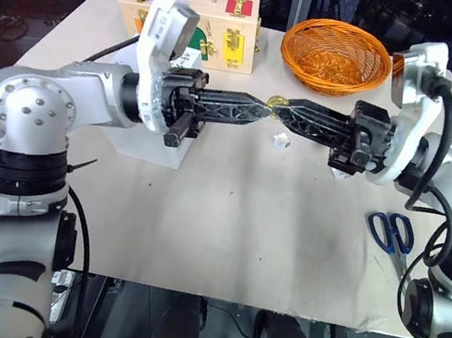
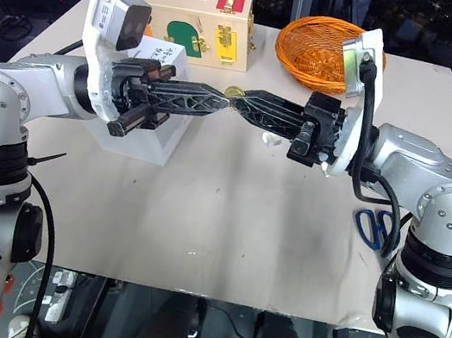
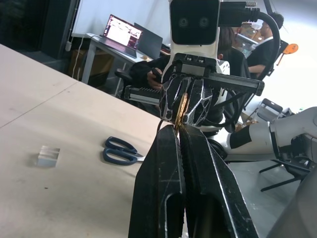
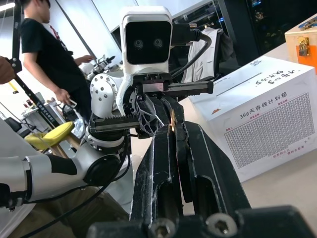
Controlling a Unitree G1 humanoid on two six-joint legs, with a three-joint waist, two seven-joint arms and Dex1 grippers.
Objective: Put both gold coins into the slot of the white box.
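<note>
My left gripper [image 1: 258,110] and my right gripper [image 1: 293,112] meet tip to tip above the middle of the worktop [image 1: 225,221], both level and both pressed together on one gold coin [image 1: 276,101], which stands on edge between the two sets of tips. This looks like a hand-over in mid air, with both sides pinching at once. The other coin I cannot find; whether it is already inside the box I cannot tell. So, judging by this, no more than half the job is done, and this coin is not yet in. The white box [image 2: 150,142] sits on the worktop under my left forearm, near the left edge, and its slot [image 4: 247,86] is a thin dark line across the top face. To reach it, the coin would travel left over open worktop. A small clear block [image 1: 281,140] lies just below the meeting point. Behind the box stands a pale wooden case [image 1: 224,29], beside it an orange basket [image 1: 338,57]. Blue scissors [image 1: 390,230] lie near the right edge, well apart. The front half of the worktop is bare.
</note>
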